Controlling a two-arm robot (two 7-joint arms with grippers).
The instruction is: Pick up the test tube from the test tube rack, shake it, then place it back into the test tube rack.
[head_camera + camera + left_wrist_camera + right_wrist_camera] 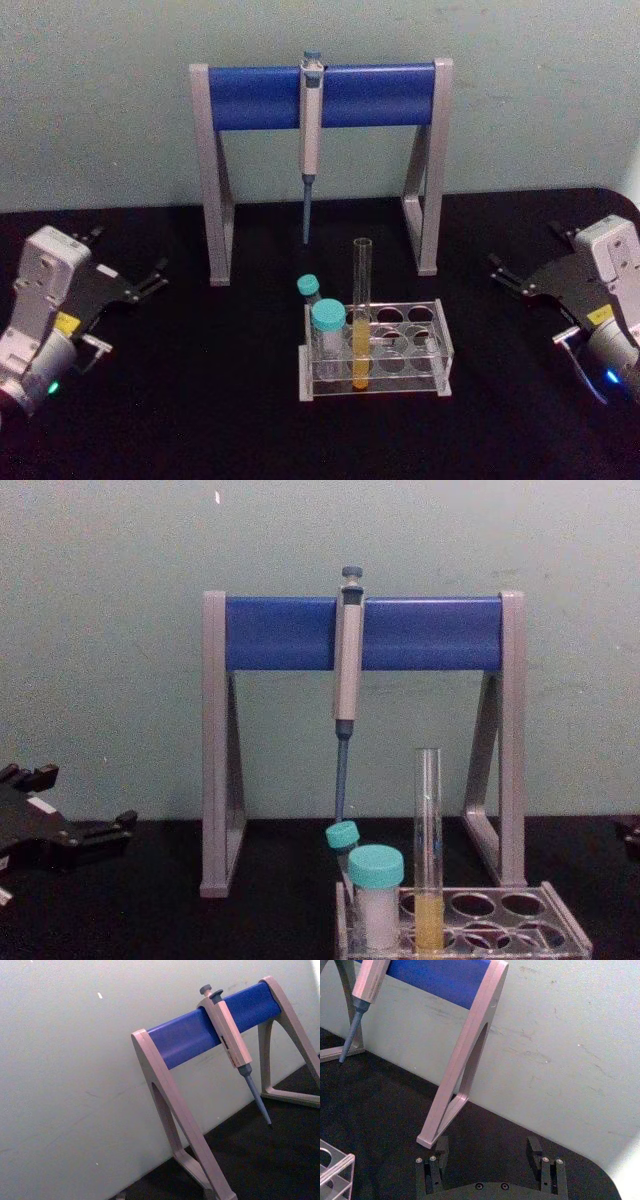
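Observation:
The test tube (pixel 361 310) stands upright in the left part of the clear test tube rack (pixel 420 345), yellow liquid in its lower end; the chest view shows the tube (pixel 429 850) rising well above the rack (pixel 520 925). My left gripper (pixel 130 252) is held open above the black table far to the left of the rack, also seen in the chest view (pixel 85 798). Far right of the rack, my right gripper (pixel 525 250) is open and holds nothing. The right wrist view shows its gripper (pixel 487 1147) with fingers spread and a corner of the rack (pixel 335 1170).
Two teal-capped tubes (pixel 327 330) with white contents stand in the rack just left of the test tube. Behind the rack is a grey-and-blue pipette stand (pixel 250 95) with a grey pipette (pixel 311 130) hanging from it. A pale wall closes the table's far side.

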